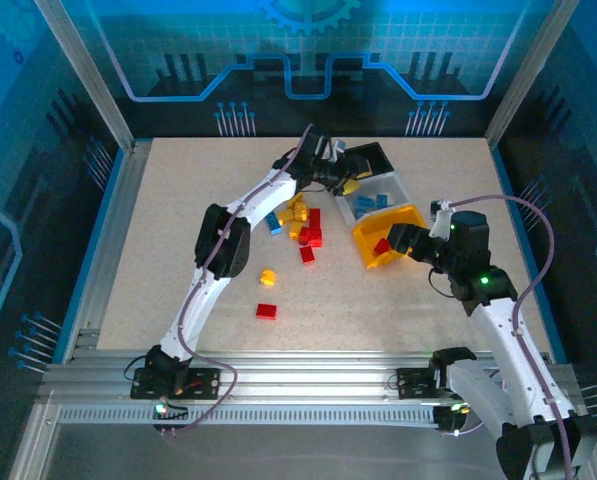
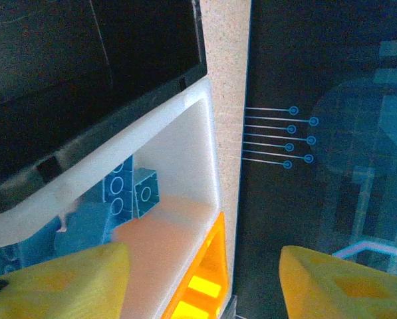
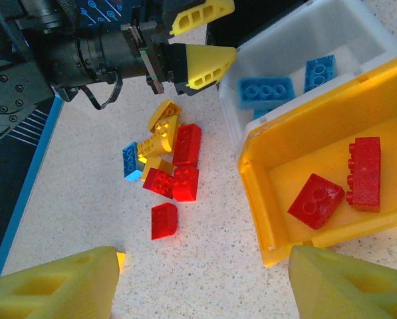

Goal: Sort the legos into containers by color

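Observation:
Loose legos (image 1: 300, 225) in red, yellow and blue lie heaped mid-table; the same heap (image 3: 165, 153) appears in the right wrist view, with a single red brick (image 3: 163, 220) just in front of it. The black bin (image 1: 378, 155), the white bin (image 1: 398, 184) and the yellow bin (image 1: 373, 250) stand in a row at the right. Blue bricks (image 2: 128, 189) lie in the white bin (image 2: 118, 139). Two red bricks (image 3: 316, 199) lie in the yellow bin (image 3: 255, 187). My left gripper (image 1: 346, 175) hovers open above the black and white bins, nothing between its fingers (image 2: 65, 279). My right gripper (image 3: 201, 286) is open over the yellow bin.
A lone yellow brick (image 1: 268, 277) and a red brick (image 1: 266, 311) lie nearer the front. The left arm (image 1: 223, 240) stretches over the table's left half. An aluminium frame (image 1: 108, 250) borders the table. Open tabletop spreads at the front and far left.

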Controlling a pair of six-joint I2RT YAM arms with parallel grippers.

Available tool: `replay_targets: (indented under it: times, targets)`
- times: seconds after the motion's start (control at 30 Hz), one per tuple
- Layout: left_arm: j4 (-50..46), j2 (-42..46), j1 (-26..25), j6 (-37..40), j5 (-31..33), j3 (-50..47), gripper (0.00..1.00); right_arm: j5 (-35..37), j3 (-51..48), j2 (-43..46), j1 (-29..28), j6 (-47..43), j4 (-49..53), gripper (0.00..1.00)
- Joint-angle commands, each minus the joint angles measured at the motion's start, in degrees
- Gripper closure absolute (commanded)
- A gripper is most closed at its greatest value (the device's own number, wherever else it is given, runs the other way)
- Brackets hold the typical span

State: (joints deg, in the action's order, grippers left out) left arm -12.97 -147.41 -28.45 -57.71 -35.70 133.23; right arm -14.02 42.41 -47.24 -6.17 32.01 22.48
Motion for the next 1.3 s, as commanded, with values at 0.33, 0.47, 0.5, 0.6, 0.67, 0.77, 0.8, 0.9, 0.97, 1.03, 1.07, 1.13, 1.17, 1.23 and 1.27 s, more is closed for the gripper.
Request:
replay_targets:
  times: [0.33, 0.47, 0.5, 0.6, 0.67, 0.77, 0.8, 0.9, 0.97, 1.03, 1.07, 1.13, 1.17, 1.23, 1.27]
  targets:
    - [-30.69, 9.44, 0.23, 20.97, 7.83, 2.95, 0.01, -2.58, 0.41, 0.21, 0.92, -1.06, 2.38, 0.31]
    - [-45.91, 17.08, 1.35, 31.5, 22.6, -3.9, 0.01, -3.53, -0.43, 0.15, 0.81, -1.05, 2.23, 0.31]
    - [-46.69, 18.75, 2.03, 31.29, 23.12, -6.85, 0.01, -3.73, -0.71, 0.01, 0.71, -0.99, 1.98, 0.31]
    - [-43.23, 25.7, 5.65, 26.94, 20.75, -20.06, 0.01, -4.25, -1.27, -0.86, 0.21, -0.66, 0.81, 0.31]
    - [-38.92, 29.33, 8.56, 21.23, 19.73, -29.24, 0.01, -4.44, -1.28, -1.68, -0.36, -0.46, -0.08, 0.31]
    - [-37.09, 29.54, 12.2, 15.99, 18.33, -35.11, 0.01, -4.24, -1.53, -2.24, -1.35, -0.46, -1.18, 0.31]
    - [-38.24, 28.84, 12.7, 15.8, 19.62, -35.07, 0.01, -4.14, -1.65, -2.33, -1.65, -0.46, -1.49, 0.31]
    - [-43.53, 24.25, 12.81, 19.24, 25.22, -30.32, 0.01, -4.0, -2.39, -2.18, -2.06, -0.59, -1.97, 0.31]
    - [-47.97, 20.07, 12.72, 21.09, 27.43, -24.63, 0.01, -3.89, -2.94, -1.76, -2.12, -0.54, -1.98, 0.31]
    - [-50.76, 16.68, 12.56, 22.2, 28.88, -19.87, 0.01, -3.59, -3.6, -1.16, -2.08, -0.54, -1.91, 0.31]
    - [-51.58, 15.17, 12.45, 22.67, 29.18, -17.95, 0.02, -3.38, -3.93, -0.81, -2.05, -0.54, -1.74, 0.31]
    - [-52.93, 12.82, 12.21, 22.99, 29.9, -15.23, 0.04, -3.04, -4.42, -0.32, -2.07, -0.54, -1.5, 0.31]
    - [-53.48, 11.75, 12.2, 22.91, 30.16, -14.2, 0.06, -2.82, -4.61, -0.09, -2.06, -0.55, -1.31, 0.31]
    - [-54.25, 10.14, 12.19, 22.6, 30.73, -12.92, 0.12, -2.53, -4.8, 0.09, -1.99, -0.87, -1.0, 0.31]
    - [-54.49, 9.52, 12.19, 22.62, 30.95, -12.57, 0.16, -2.37, -4.79, 0.13, -1.87, -1.02, -0.86, 0.31]
